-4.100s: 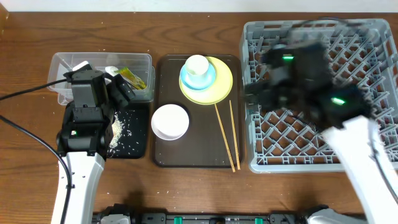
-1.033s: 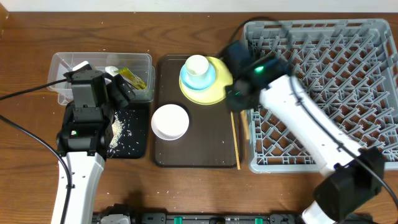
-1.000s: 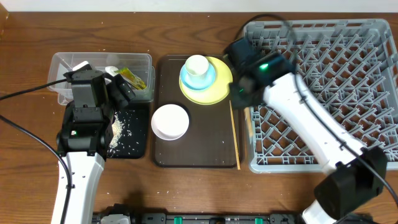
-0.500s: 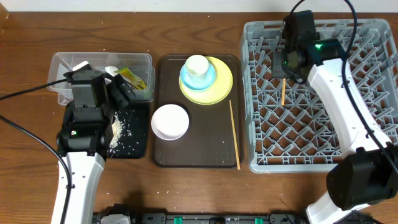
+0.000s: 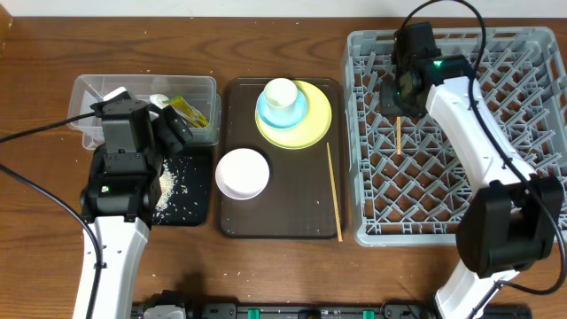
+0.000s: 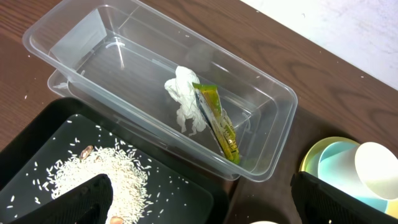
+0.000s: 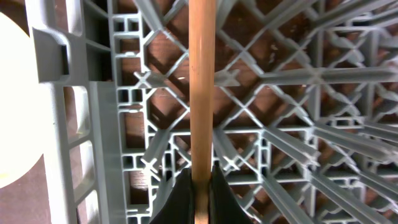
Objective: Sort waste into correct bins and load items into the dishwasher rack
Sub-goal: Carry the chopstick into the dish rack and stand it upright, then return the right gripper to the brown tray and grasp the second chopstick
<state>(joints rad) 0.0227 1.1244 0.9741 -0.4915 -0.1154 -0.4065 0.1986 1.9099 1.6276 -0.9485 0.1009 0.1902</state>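
My right gripper (image 5: 400,112) is shut on a wooden chopstick (image 5: 400,137) over the left part of the grey dishwasher rack (image 5: 523,213). In the right wrist view the chopstick (image 7: 200,93) runs straight up from the gripper (image 7: 200,186) above the lattice. A second chopstick (image 5: 334,190) lies on the brown tray (image 5: 275,221). My left gripper (image 5: 170,133) hangs open, holding nothing, over the black tray (image 5: 199,213) of rice (image 6: 93,174). The clear tub (image 5: 89,89) holds the tissue (image 6: 185,102) and wrapper (image 6: 217,121).
On the brown tray stand a white bowl (image 5: 242,173) and a yellow plate (image 5: 310,128) carrying a light blue dish (image 5: 266,113) with a white cup (image 5: 281,93) in it. The rack's left wall (image 7: 68,124) lies just left of the held chopstick.
The right arm lifted one chopstick off the brown tray and carried it right, over the rack; in the last half second it shifted slightly left. The left arm has not moved.
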